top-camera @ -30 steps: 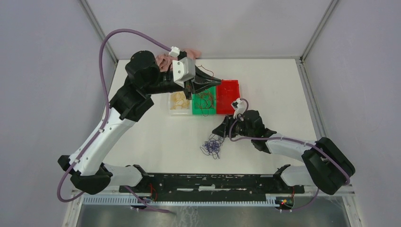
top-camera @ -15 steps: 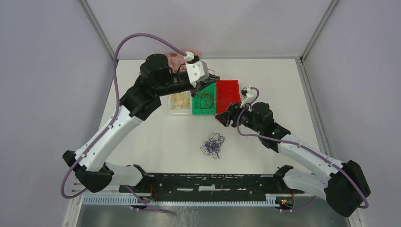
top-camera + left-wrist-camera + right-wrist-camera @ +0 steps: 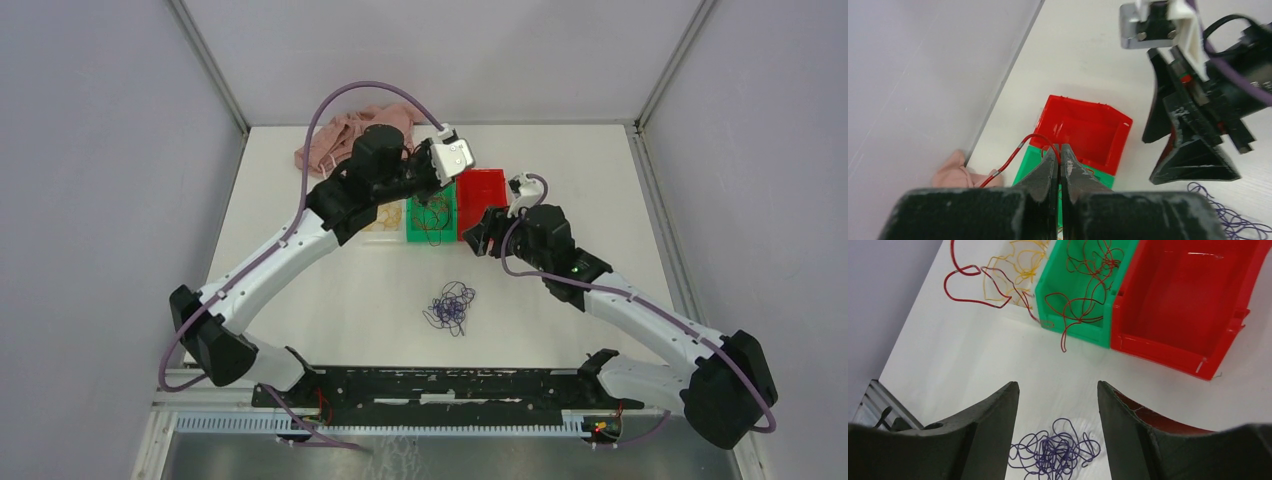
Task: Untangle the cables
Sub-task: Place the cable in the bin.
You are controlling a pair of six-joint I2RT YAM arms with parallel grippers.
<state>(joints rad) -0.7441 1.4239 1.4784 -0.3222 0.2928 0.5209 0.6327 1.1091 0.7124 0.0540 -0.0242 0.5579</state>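
My left gripper [image 3: 1060, 150] is shut on a thin red cable [image 3: 1013, 159] and holds it above the green bin [image 3: 418, 236]; in the top view this gripper [image 3: 432, 195] is over that bin. Red-brown cables [image 3: 1083, 290] lie in the green bin, and one end hangs over its front. Yellow cables [image 3: 1013, 275] lie just left of it. A purple tangle [image 3: 450, 308] lies loose on the table and also shows between my right fingers in the right wrist view [image 3: 1055, 452]. My right gripper [image 3: 1058, 390] is open and empty, raised near the red bin's front [image 3: 490, 232].
The red bin [image 3: 482, 195] is empty and stands right of the green one; a clear bin [image 3: 383, 218] holds yellow cables on the left. A pink garment [image 3: 340, 135] lies at the back left corner. The walls stand close behind the bins.
My right gripper has risen from beside the purple tangle toward the red bin, leaving the tangle on the table. My left arm has swung right and its gripper now hangs over the green bin.
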